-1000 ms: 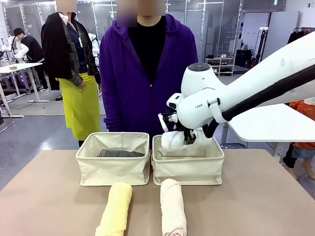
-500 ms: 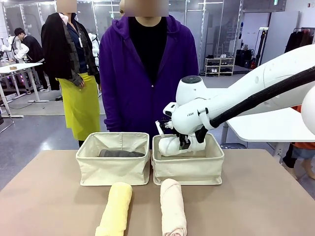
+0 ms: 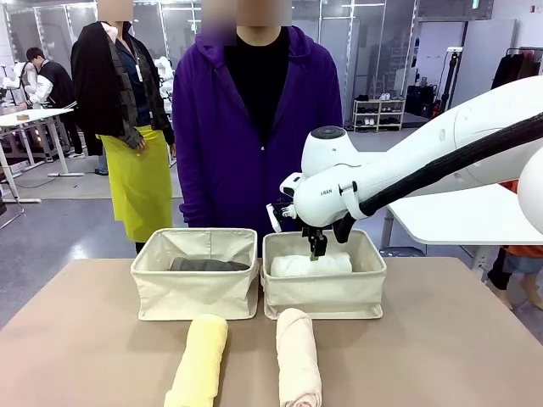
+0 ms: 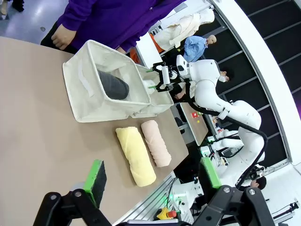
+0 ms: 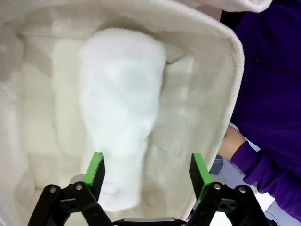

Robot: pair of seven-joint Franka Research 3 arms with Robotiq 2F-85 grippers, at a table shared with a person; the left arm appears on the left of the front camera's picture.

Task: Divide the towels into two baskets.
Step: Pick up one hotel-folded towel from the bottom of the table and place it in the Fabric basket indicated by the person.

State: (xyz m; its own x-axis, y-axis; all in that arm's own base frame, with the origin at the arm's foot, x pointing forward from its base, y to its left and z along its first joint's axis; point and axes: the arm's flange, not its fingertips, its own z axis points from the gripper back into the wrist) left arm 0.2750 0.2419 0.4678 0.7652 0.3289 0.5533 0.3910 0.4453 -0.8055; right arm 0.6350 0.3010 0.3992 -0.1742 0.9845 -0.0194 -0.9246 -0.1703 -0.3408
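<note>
Right now the right pincer (image 3: 316,251) is hanging just above the right basket (image 3: 327,297), pointing down into it, released, with its jaws standing wide apart and gripping nothing. The white towel (image 3: 310,264) is lying inside this basket, stretching across its width. In the right wrist view the roll is running away from the pincer along the basket floor, its near end sitting beside one green pad; whether the pad is touching the cloth cannot be told.

The left basket (image 3: 195,297) is standing just beside the right basket, their side walls almost touching, and it is holding the dark grey towel (image 3: 208,264). On the robot's side of the right basket, the cream-beige towel (image 3: 297,356) is lying on the counter (image 3: 441,339) with one end close to the basket's front wall. The pale yellow towel (image 3: 201,360) is lying farther to the left of it, in front of the left basket, and the two rolls are running roughly parallel.

A person (image 3: 254,127) in a purple hooded top is standing behind the right basket, at its far side.

The left pincer (image 4: 151,181) is hovering well apart from the right basket, over bare counter, jaws spread and gripping nothing.
</note>
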